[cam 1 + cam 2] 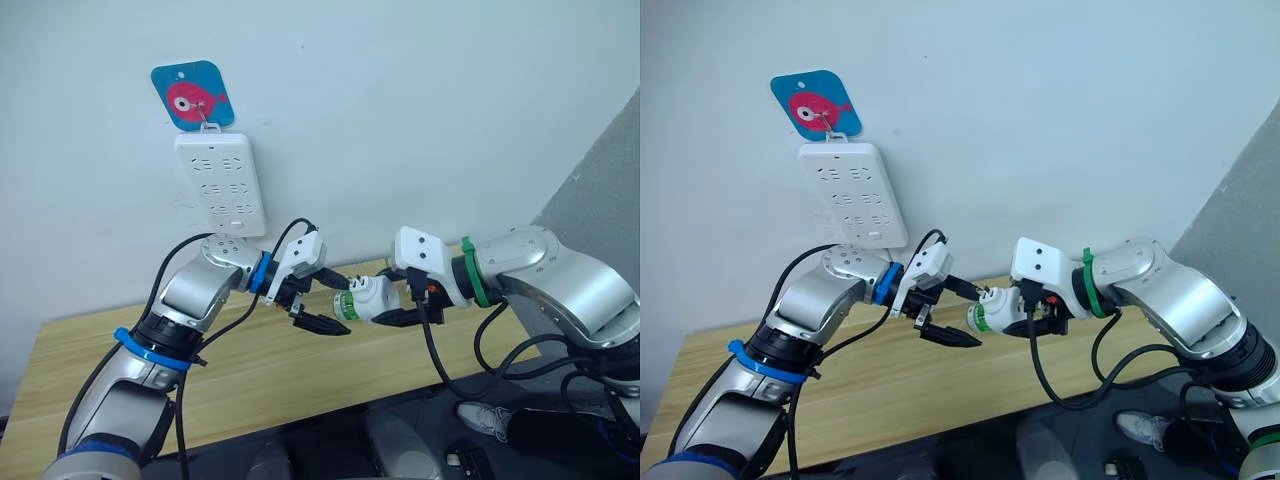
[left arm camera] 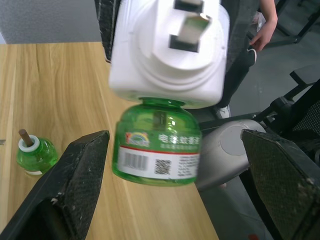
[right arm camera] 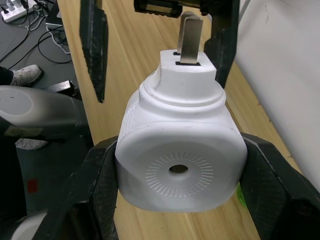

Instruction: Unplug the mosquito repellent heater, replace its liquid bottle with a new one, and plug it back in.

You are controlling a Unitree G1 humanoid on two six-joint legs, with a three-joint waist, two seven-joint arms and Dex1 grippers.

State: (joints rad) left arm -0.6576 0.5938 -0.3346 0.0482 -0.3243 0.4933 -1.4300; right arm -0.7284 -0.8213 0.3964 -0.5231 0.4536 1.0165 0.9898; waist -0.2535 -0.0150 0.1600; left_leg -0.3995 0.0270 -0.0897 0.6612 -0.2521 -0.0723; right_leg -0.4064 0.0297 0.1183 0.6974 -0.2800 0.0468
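Observation:
My right gripper point(image 1: 392, 303) is shut on the white mosquito repellent heater point(image 1: 374, 296), held in the air over the wooden table point(image 1: 90, 370) with its vent hole point(image 3: 178, 169) facing the wrist and its plug prongs point(image 3: 188, 44) bare. A green labelled bottle point(image 2: 157, 145), seemingly the new one, sits in the heater's base. My left gripper point(image 1: 335, 302) stands open, one black finger point(image 2: 80, 175) on each side of this bottle without touching it. Another small green bottle with a bare dark wick point(image 2: 32, 152), seemingly the heater's liquid bottle, stands upright on the table.
The white power strip point(image 1: 218, 185) hangs on the wall under a blue fish hook plate point(image 1: 192, 95), up and to the left of both grippers. Beyond the table's near edge are chairs, cables and a person's shoe point(image 1: 487, 420). A person's hand point(image 2: 262, 35) shows in the background.

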